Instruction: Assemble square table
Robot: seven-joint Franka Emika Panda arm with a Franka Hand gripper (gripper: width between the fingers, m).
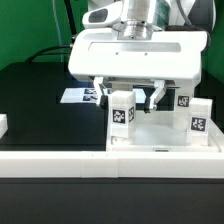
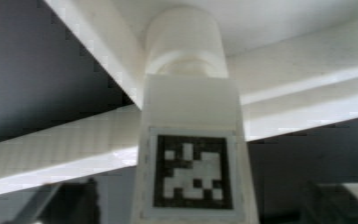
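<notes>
The square table's white top [image 1: 152, 136] lies on the black table at the exterior view's right, and short white tagged legs stand on it. One leg [image 1: 122, 109] stands upright at its near left corner. Two more legs [image 1: 197, 119] stand along the right side. My gripper [image 1: 131, 98] hangs over the left leg, a finger on each side of it. In the wrist view that leg [image 2: 194, 120] fills the middle with its tag facing the camera. Both dark fingers [image 2: 60, 205] stand clear of it, so the gripper is open and holds nothing.
The long white border wall [image 1: 100, 162] runs along the front of the table. The marker board [image 1: 80, 95] lies flat behind the gripper, at the exterior view's left. A small white piece [image 1: 3, 125] sits at the far left edge.
</notes>
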